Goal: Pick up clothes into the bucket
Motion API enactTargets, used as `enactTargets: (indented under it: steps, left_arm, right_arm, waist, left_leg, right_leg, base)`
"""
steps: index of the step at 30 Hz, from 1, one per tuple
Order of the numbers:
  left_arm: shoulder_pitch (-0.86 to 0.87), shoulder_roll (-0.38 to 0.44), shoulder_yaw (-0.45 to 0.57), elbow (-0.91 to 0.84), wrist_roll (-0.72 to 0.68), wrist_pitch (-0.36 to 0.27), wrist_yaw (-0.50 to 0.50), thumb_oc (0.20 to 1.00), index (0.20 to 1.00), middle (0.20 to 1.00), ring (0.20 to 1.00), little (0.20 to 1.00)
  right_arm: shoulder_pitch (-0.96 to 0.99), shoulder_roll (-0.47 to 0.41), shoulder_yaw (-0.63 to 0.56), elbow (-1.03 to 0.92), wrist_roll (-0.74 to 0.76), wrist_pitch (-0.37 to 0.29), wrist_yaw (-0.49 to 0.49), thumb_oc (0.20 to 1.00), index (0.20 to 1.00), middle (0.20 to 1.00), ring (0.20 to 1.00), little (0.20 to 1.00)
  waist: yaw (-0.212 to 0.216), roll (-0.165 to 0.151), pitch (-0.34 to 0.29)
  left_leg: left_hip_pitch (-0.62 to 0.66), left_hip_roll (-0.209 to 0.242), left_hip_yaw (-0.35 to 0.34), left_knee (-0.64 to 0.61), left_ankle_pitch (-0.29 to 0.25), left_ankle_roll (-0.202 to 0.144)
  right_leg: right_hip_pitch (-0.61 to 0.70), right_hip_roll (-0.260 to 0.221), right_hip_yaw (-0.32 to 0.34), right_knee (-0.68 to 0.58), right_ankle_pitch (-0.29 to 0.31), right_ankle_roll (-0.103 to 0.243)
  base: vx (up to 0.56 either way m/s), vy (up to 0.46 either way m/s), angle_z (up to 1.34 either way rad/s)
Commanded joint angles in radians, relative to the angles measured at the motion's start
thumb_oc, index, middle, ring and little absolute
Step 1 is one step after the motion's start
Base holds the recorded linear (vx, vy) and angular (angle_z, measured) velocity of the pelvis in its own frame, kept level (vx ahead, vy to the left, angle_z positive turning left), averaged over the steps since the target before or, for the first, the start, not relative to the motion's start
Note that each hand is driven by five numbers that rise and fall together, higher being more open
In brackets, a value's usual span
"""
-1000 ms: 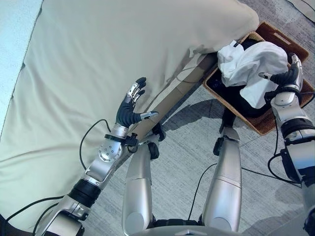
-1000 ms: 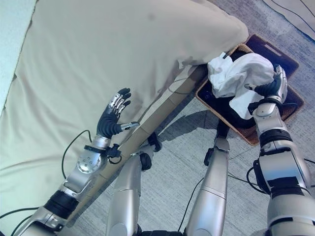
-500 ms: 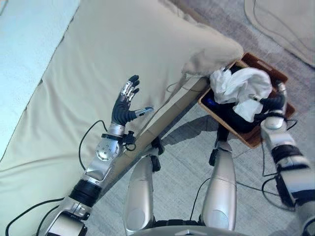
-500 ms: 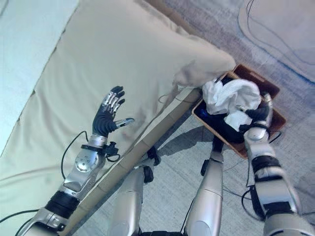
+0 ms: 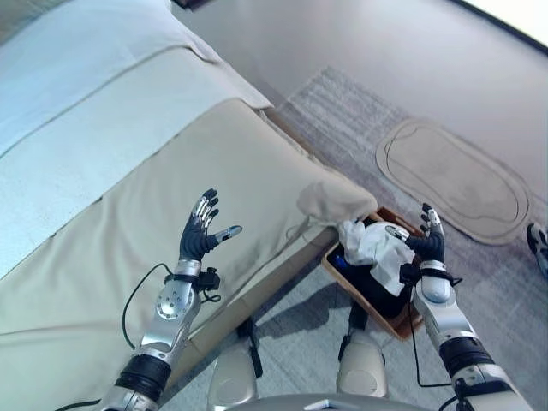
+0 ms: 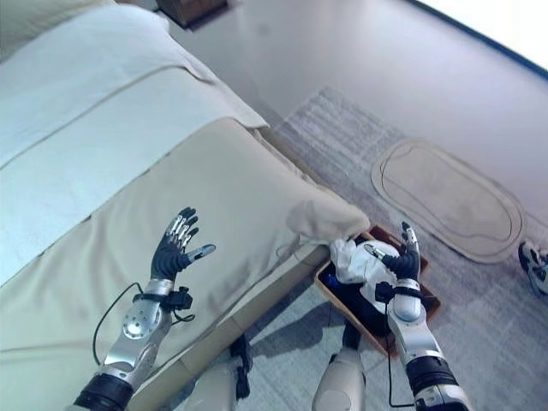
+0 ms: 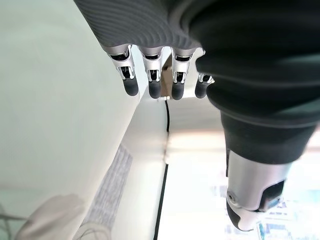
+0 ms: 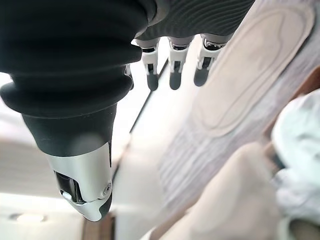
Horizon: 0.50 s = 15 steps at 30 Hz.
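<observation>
A white garment lies bunched in a brown wicker basket on the floor by the bed's corner, on top of dark clothes. My right hand is raised just right of the garment, open, fingers straight up, holding nothing. My left hand is lifted above the beige bed cover, open with fingers spread and empty. The white garment also shows past my right hand in the right wrist view.
The bed runs along the left, with a pale blue sheet further up. An oval beige rug lies on the grey carpet beyond the basket. A person's shoe shows at the right edge.
The camera has tilted up, so the whole scene has shifted and shrunk. My right hand has come off the white garment and has risen and tilted upward. The left hand stays raised and open.
</observation>
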State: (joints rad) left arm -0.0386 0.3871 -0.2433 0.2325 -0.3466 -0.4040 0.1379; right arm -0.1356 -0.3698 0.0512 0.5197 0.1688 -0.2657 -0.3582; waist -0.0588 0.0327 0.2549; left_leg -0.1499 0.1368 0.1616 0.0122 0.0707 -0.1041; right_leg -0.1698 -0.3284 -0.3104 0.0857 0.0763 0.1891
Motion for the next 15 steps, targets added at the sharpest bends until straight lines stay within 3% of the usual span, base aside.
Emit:
enactTargets:
  steps: [1, 15]
  left_arm:
    - [-0.035, -0.005, 0.063, -0.026, 0.025, -0.028, -0.005, 1.0, 1.0, 1.0, 1.0, 1.0]
    - [0.094, -0.061, 0.076, -0.017, 0.036, 0.002, -0.05, 1.0, 1.0, 1.0, 1.0, 1.0]
  right_arm:
    - [-0.006, -0.007, -0.033, -0.07, 0.013, -0.069, 0.037, 1.0, 1.0, 1.0, 1.0, 1.0]
    - [0.15, 0.131, 0.105, -0.106, 0.149, -0.072, 0.182, 1.0, 1.0, 1.0, 1.0, 1.0]
  waist:
    - [0.019, -0.019, -0.013]
    - [0.055, -0.055, -0.135]
  left_leg:
    - [0.038, 0.016, -0.061, -0.025, -0.017, -0.009]
    - [0.172, 0.056, -0.06, -0.098, -0.003, -0.033]
  right_leg:
    - [0.017, 0.02, -0.014, -0.014, 0.031, 0.011]
    - [0.184, 0.081, -0.068, -0.102, 0.018, 0.007]
  base:
    - [0.09, -0.01, 0.1]
    - [0.04, -0.003, 0.08]
